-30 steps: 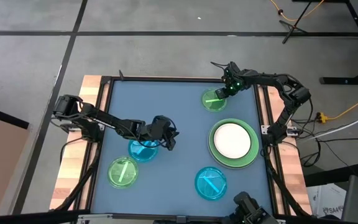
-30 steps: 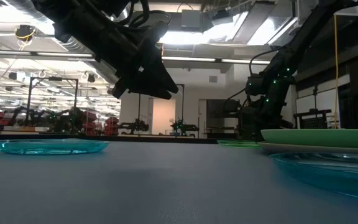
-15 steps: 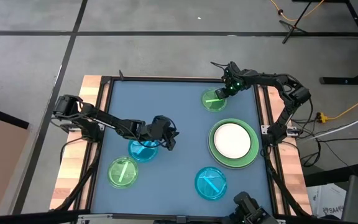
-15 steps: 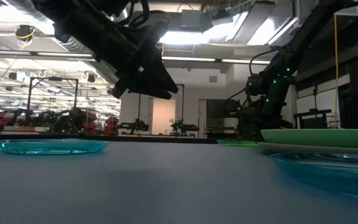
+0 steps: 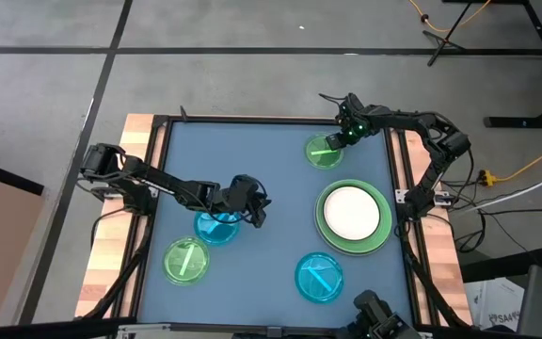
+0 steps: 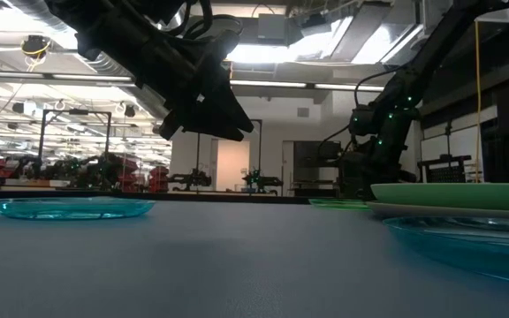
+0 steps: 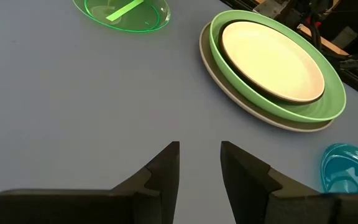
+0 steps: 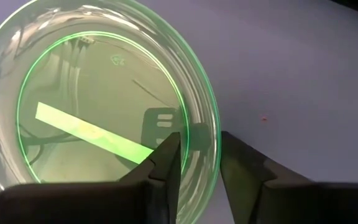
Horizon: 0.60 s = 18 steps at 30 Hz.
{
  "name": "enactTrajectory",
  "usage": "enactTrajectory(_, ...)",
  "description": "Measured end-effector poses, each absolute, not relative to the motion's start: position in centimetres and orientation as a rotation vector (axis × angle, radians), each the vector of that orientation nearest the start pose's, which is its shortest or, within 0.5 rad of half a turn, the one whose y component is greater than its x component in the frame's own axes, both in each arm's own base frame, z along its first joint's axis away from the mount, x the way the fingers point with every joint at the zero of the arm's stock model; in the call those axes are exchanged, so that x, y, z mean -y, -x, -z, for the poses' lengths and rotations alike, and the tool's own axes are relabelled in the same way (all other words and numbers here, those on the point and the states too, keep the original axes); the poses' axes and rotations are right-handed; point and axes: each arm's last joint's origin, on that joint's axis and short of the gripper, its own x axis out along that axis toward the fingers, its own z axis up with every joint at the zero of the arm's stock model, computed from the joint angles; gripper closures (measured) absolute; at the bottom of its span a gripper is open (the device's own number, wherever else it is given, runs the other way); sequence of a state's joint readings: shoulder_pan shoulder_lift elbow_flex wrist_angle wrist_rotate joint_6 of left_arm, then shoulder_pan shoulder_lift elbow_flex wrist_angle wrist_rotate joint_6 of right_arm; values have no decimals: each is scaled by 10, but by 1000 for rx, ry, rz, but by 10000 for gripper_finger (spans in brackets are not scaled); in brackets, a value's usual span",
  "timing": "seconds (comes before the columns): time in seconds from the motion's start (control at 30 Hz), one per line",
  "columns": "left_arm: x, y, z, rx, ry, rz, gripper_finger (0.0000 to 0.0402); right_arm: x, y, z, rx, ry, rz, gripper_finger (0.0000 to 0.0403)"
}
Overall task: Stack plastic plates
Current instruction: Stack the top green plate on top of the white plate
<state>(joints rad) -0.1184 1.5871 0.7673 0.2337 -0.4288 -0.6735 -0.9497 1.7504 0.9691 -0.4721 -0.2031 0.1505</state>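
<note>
At the back right of the table, one small translucent green plate (image 5: 322, 153) is lying flat, and I am keeping the right gripper (image 8: 201, 140) down over its near rim. The jaws are standing a little apart, one finger inside the rim and one outside, not yet biting as far as I can judge. Over the last second nothing in view has shifted (the right jaws are perhaps creeping inward, too slightly to see), so I am reading this as the start of a pinch and not a lift.

Just in front of it the main stack (image 5: 378, 234) is sitting with grey at the bottom, then light green, black and white on top. That is where this plate should be going.

Farther out, the left gripper (image 7: 199, 146) is hovering above the table with its jaws narrowly parted and nothing between them, beside a small blue plate (image 5: 213, 230). Another green plate (image 5: 185, 261) and another blue plate (image 5: 318, 277) are waiting near the front edge, so four small plates are still loose.
</note>
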Motion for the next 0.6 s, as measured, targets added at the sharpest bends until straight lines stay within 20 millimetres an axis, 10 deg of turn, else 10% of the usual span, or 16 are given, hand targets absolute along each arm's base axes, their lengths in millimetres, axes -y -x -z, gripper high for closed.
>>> enactTrajectory(0.6,25,-313,-177,-439,491,-476,292,251,-187,-142,-1029,-828,731,398)
